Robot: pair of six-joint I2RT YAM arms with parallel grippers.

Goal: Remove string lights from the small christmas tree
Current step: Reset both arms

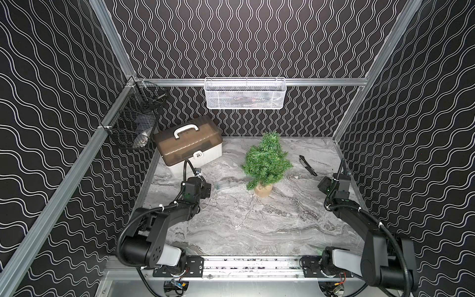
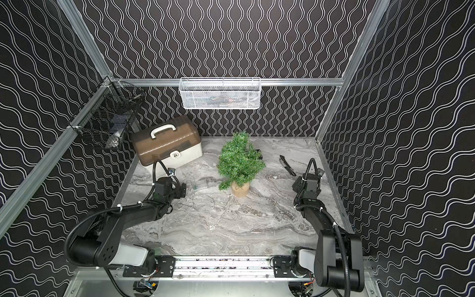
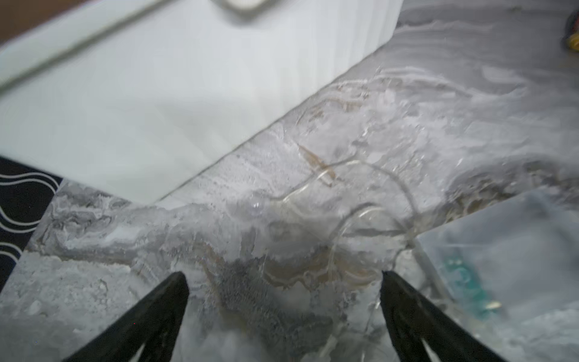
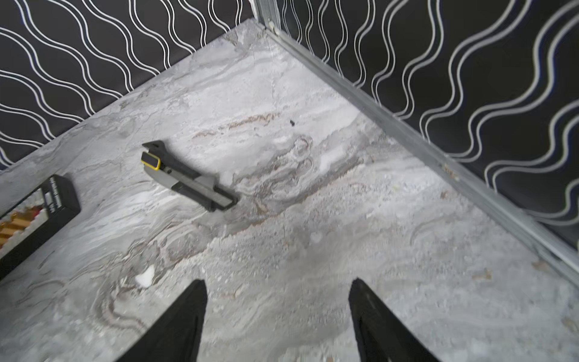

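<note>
Both claws stand with jaws spread wide and nothing between them. The left gripper (image 3: 283,275) hovers low over the grey marble-patterned tabletop (image 1: 282,231), just beside the small clear rectangular box (image 3: 501,247) that ends the thin silvery-wired string lights (image 1: 221,185). Their wire lies in loose loops on the tabletop, running from that box toward the front centre. They lie near the tan burlap base of the small bushy green christmas tree (image 1: 266,162), which stands upright mid-table. The right gripper (image 4: 278,281) hangs over bare tabletop by the right wall, well apart from the tree, with a black, grey and yellow utility knife (image 4: 188,178) lying ahead of it. A white storage case with a brown translucent lid (image 1: 189,144) sits in the back left corner.
</note>
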